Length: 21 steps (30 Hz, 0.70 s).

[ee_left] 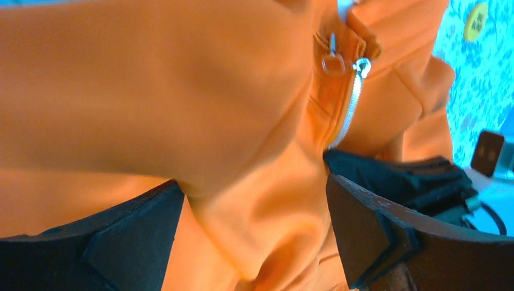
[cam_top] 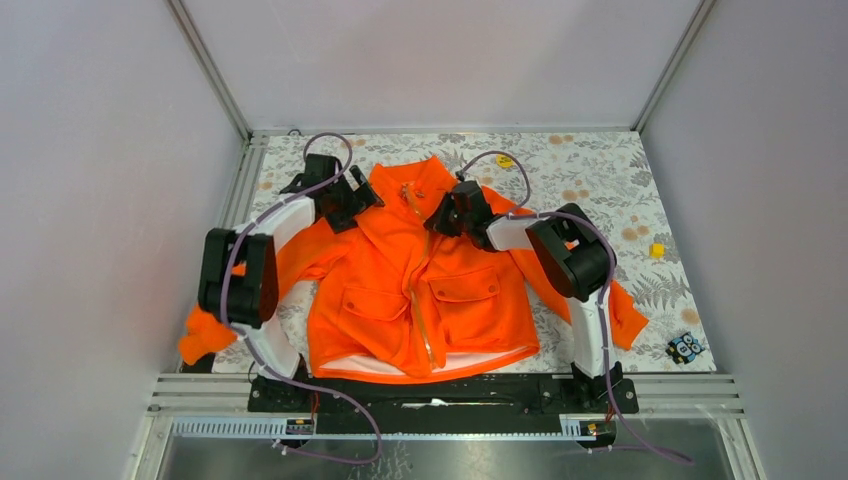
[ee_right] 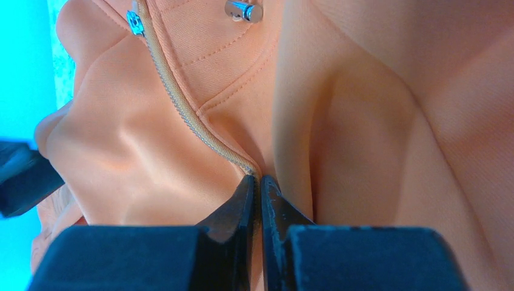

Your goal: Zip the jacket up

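The jacket (cam_top: 400, 300) lies flat mid-counter (cam_top: 600, 170), collar toward the top of the frame, hem at the bottom. It is bright orange with two flapped pockets. Its zipper (cam_top: 424, 300) runs bottom to top, and the slider (ee_right: 134, 23) sits up by the collar. The right gripper (ee_right: 259, 182) is on that line a little short of the slider, jaws pinched tight on the zipper seam. The left gripper (ee_left: 254, 200), left of the collar, has its jaws spread wide around a loose fold without clamping it.

We recorded the jacket (cam_top: 400, 290) flat on the table (cam_top: 590, 170), collar (cam_top: 415, 180) far, hem by the arm bases. The left gripper (cam_top: 355, 195) lay left of the collar, the right gripper (cam_top: 440, 215) on the zipper (ee_right: 182, 109) just in front of it. A disc (cam_top: 504, 160) and a block (cam_top: 657, 250) lay rightward.
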Tool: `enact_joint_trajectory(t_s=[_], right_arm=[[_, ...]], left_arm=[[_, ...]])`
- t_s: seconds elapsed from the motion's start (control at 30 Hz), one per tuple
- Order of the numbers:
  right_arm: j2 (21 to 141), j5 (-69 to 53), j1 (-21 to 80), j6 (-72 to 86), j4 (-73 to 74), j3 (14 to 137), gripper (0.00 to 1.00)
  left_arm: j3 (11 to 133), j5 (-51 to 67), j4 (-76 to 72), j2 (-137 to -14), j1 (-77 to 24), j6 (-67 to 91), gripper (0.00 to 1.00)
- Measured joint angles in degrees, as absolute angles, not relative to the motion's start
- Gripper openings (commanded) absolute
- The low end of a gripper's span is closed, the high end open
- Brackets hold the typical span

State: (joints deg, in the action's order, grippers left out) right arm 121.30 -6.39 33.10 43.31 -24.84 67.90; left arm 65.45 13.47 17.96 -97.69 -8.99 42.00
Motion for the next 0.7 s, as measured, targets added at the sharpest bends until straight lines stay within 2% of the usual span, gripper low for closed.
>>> enact_joint_trajectory(t_s=[0.17,0.33,0.4,0.47,0.6,0.7], right_arm=[[126.52,-9.43,32.56,43.2,-24.43,75.44,0.11],[135.31,-10.11,32.4,42.52,-19.27,92.36,0.23],[136.86,-9.96,32.29,41.74,-16.51,97.36,0.36],[137.25,-9.72,32.16,40.53,-13.5,101.78,0.54],[137.14,-8.71,31.97,36.56,-4.78,111.57,0.74],[134.45,-6.57,31.97,31.16,7.35,118.41,0.86]], left_arm=[[73.03,12.47,15.42,-111.44,-6.7,44.21,0.89],[85.47,11.92,17.67,-120.31,-2.61,44.99,0.89],[87.33,13.04,17.67,-121.38,-0.64,44.88,0.95],[87.77,13.37,18.44,-121.36,1.08,43.86,0.99],[90.91,14.7,22.55,-120.9,2.83,41.25,0.99],[90.87,16.16,26.13,-116.42,2.31,38.87,0.99]])
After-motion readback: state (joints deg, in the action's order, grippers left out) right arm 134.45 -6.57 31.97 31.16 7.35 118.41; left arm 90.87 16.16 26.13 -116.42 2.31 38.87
